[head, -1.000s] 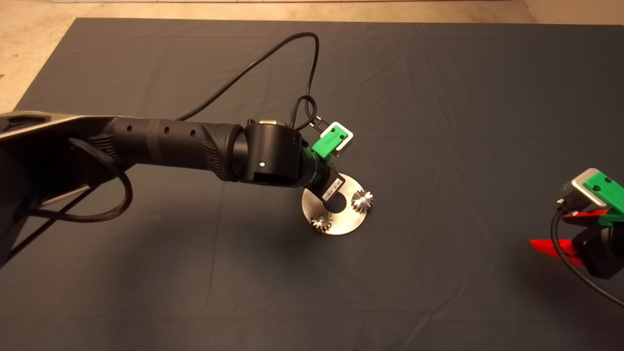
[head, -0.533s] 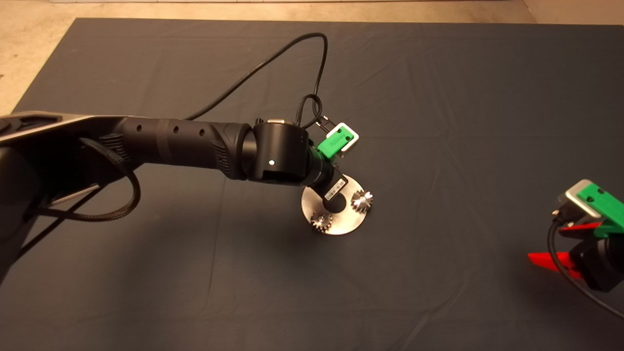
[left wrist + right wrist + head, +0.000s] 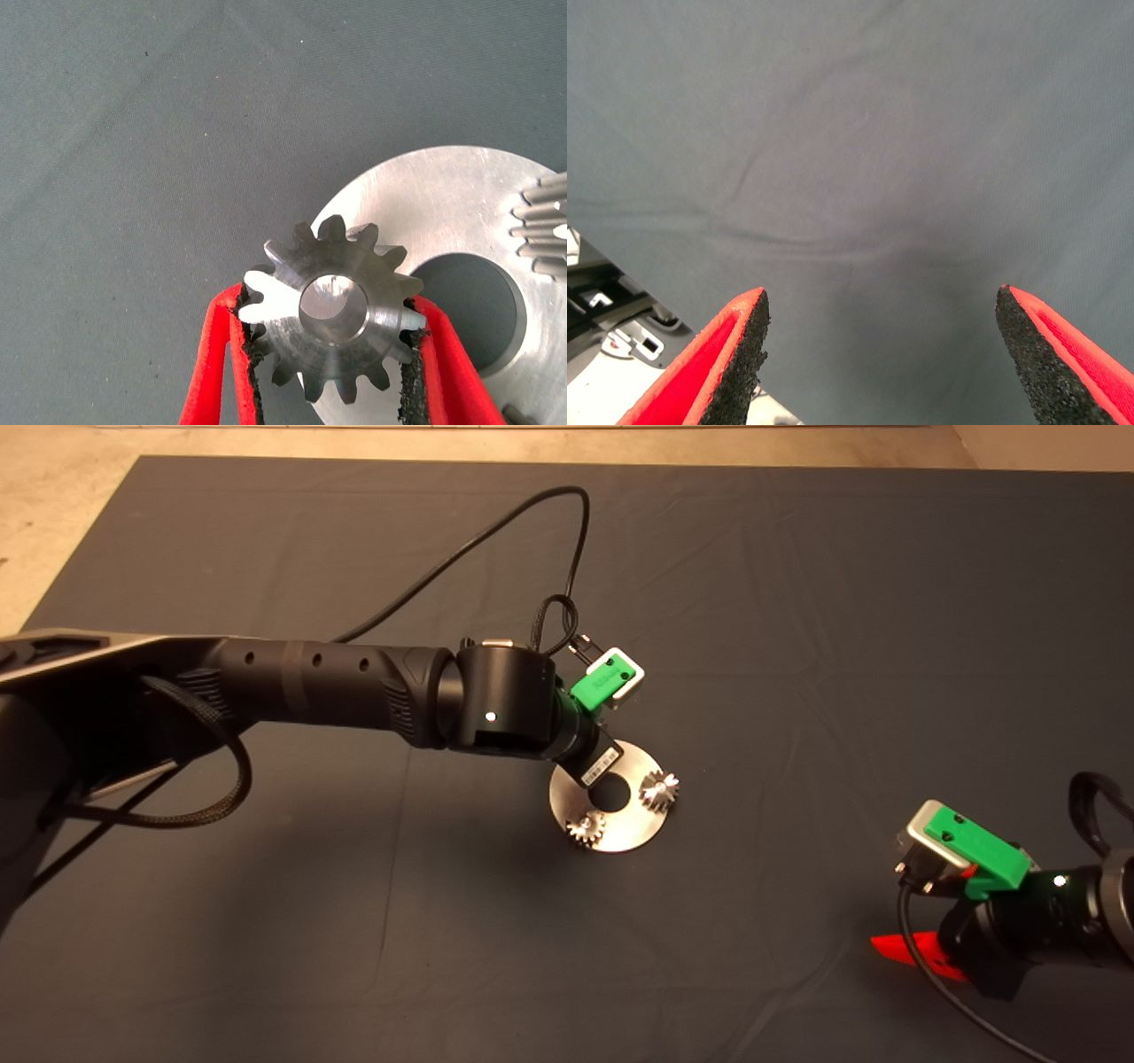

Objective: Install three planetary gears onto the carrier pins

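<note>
Gears (image 3: pixel 659 789) (image 3: pixel 585 830) sit on two pins of the plate (image 3: pixel 631 837) near mid-counter. Left hand (image 3: pixel 332 341), clamped on the third gear (image 3: pixel 332 307), holds it over the plate; seating remains. Right hand (image 3: pixel 879 341), fingers apart, waits near the counter's right edge.

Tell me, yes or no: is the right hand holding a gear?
No. The right hand is open over bare mat, with nothing between its fingers.

In the head view the left arm (image 3: pixel 496 708) covers the plate's (image 3: pixel 633 828) far left part, hiding the left gripper and the third gear. The wrist view cuts off a seated gear (image 3: pixel 542 226) at the edge. The held gear (image 3: pixel 332 310) does not yet sit on a pin.
</note>
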Available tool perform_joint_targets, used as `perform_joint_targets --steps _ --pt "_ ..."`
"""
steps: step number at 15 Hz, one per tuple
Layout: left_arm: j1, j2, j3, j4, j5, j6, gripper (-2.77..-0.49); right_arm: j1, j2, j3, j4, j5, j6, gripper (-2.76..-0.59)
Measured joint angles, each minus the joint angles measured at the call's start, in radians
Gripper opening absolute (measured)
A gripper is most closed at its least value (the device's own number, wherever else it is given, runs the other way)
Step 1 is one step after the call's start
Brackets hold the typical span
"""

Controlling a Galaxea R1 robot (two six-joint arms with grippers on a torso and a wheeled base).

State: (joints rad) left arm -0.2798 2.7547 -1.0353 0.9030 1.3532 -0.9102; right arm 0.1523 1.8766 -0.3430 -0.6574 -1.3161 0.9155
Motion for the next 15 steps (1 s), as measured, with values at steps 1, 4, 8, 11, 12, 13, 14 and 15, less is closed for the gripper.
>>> perform_joint_targets --steps 1,4,8,11,12,13,14,15 --pt "0.000 0.003 -0.010 0.000 0.000 0.000 -2.67 -0.005 -0.001 0.000 0.000 -0.012 0.001 -1.47" --pt "0.002 0.007 -0.024 0.001 -0.004 0.000 -2.67 -0.011 -0.001 0.000 0.000 -0.017 0.001 -1.47" --pt "0.027 0.007 -0.025 0.006 -0.010 0.000 -2.67 -0.010 -0.001 0.000 0.000 -0.018 0.000 -1.47" --pt "0.027 0.007 -0.025 0.006 -0.010 0.000 -2.67 -0.008 -0.002 0.000 0.000 -0.018 0.000 -1.47" --pt "0.027 0.007 -0.025 0.005 -0.011 0.000 -2.67 -0.008 -0.004 0.000 0.000 -0.019 0.000 -1.47" --pt "0.027 0.007 -0.025 0.005 -0.011 0.000 -2.67 -0.008 -0.004 0.000 0.000 -0.019 0.000 -1.47" --pt "0.027 0.007 -0.025 0.006 -0.011 0.000 -2.67 -0.008 -0.004 0.000 0.000 -0.019 0.000 -1.47" --pt "0.027 0.007 -0.025 0.005 -0.011 0.000 -2.67 -0.008 -0.005 0.000 0.000 -0.019 0.000 -1.47"
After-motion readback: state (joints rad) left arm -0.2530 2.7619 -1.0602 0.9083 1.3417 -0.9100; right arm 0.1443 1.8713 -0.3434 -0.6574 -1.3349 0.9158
